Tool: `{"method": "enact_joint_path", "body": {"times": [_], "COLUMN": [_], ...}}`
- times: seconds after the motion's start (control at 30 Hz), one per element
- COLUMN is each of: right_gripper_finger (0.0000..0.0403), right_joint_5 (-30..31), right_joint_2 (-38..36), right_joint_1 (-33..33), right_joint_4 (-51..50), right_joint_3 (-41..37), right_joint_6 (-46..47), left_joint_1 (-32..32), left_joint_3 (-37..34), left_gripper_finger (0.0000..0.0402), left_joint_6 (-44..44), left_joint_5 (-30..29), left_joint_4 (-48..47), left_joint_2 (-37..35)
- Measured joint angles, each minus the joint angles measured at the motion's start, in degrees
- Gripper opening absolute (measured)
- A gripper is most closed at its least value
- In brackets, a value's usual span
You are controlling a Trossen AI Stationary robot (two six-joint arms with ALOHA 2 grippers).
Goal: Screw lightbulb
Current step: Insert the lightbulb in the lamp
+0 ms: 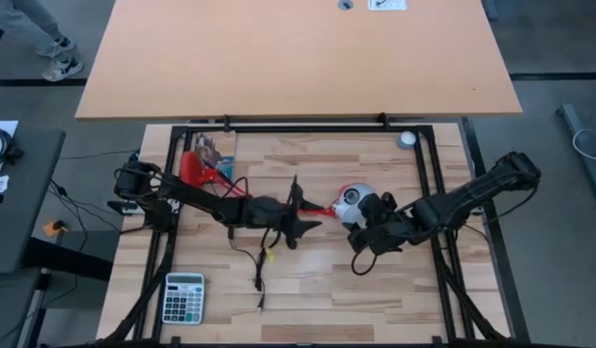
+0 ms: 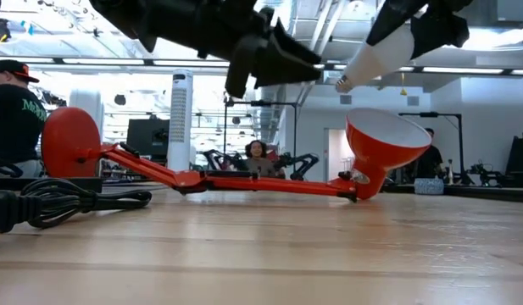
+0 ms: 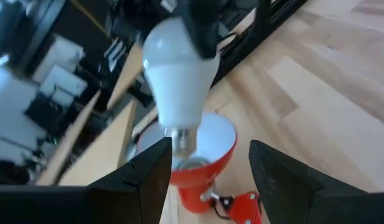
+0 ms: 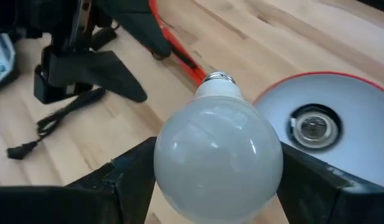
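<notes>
The light, fragile lightbulb (image 4: pixel 218 158) was clamped at its glass globe by the right claw (image 4: pixel 210 180); the left claw (image 3: pixel 204 174) was spread apart, probably empty.

A big bare wooden tabletop (image 1: pixel 298 58) stands beyond the workbench, grey floor (image 1: pixel 549 48) around it. Across the room, a tall white tower fan (image 2: pixel 181 119) and bright ceiling lights (image 2: pixel 117 61) glow overhead.

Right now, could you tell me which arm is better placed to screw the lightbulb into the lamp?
The right. Its gripper already holds the lightbulb just above the red lamp shade, screw base aimed near the socket. The left gripper is open and empty beside the shade.
</notes>
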Motion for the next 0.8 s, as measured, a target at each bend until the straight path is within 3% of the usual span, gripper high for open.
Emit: {"method": "enact_joint_path", "body": {"times": [0.4,0.8], "right_gripper_finger": [0.0286,0.0286], "right_joint_5": [-0.5,-0.8], "right_joint_2": [0.1,0.1], "right_joint_1": [0.5,-0.4], "right_joint_4": [11.4,13.0], "right_joint_3": [0.0,0.0], "right_joint_6": [-7.4,-9.0], "left_joint_1": [-1.6,-1.2], "left_joint_3": [0.0,0.1], "left_gripper_finger": [0.0206,0.0202], "left_joint_6": [2.3,0.4], "left_joint_5": [-4.5,-5.6], "left_joint_4": [4.8,3.9], "left_joint_2": [0.0,0.0]}}
